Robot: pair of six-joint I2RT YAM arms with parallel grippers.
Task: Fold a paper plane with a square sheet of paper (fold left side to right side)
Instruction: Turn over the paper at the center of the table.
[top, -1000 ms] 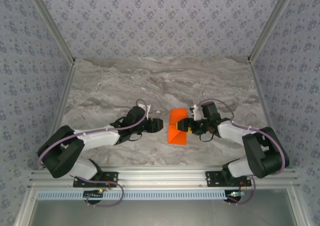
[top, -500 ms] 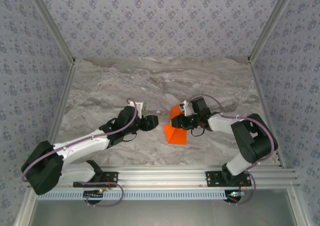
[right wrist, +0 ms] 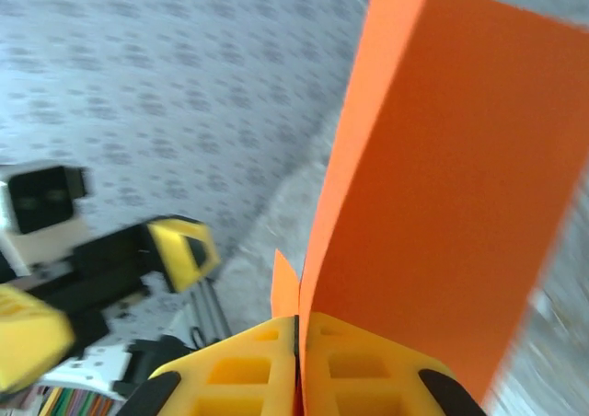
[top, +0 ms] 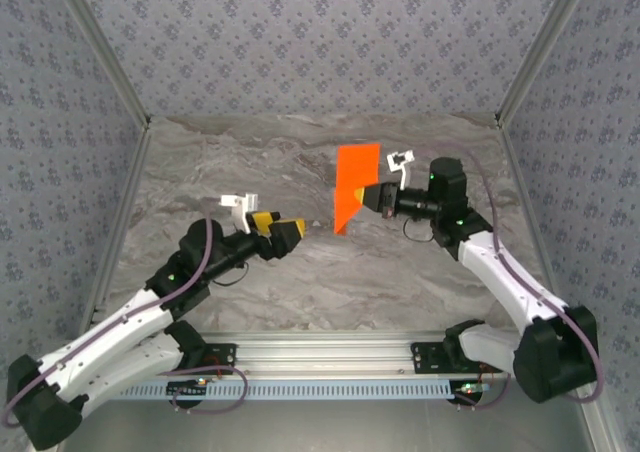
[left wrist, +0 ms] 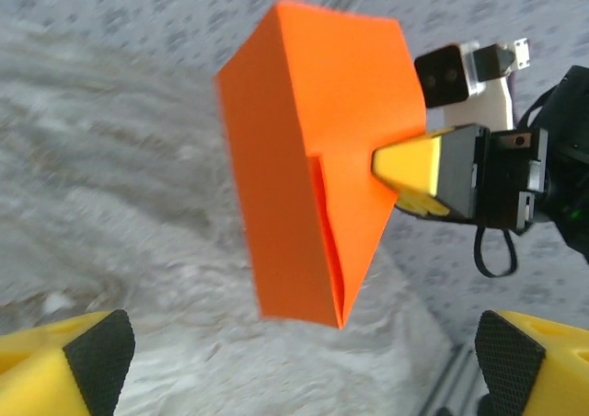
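Observation:
The bright orange sheet of paper (top: pixel 355 187) hangs in the air above the table, folded into a broad panel with a slanted flap that ends in a point at the bottom. My right gripper (top: pixel 378 198) is shut on its right edge; in the right wrist view the yellow fingers (right wrist: pixel 239 370) pinch the sheet of paper (right wrist: pixel 460 158) edge-on. My left gripper (top: pixel 287 234) stands wide open to the left of the sheet, apart from it. Seen from the left wrist, the sheet of paper (left wrist: pixel 304 158) faces me above my own open gripper (left wrist: pixel 302 361), with the right gripper (left wrist: pixel 414 169) behind it.
The marble table top (top: pixel 300 162) lies under both arms. Patterned walls (top: pixel 320 42) close in the back and both sides. An aluminium rail (top: pixel 320 357) with the arm bases runs along the near edge.
The right gripper has shut on the paper and lifted it off the table, up and toward the back. The left gripper has drawn back to the left and opened wide.

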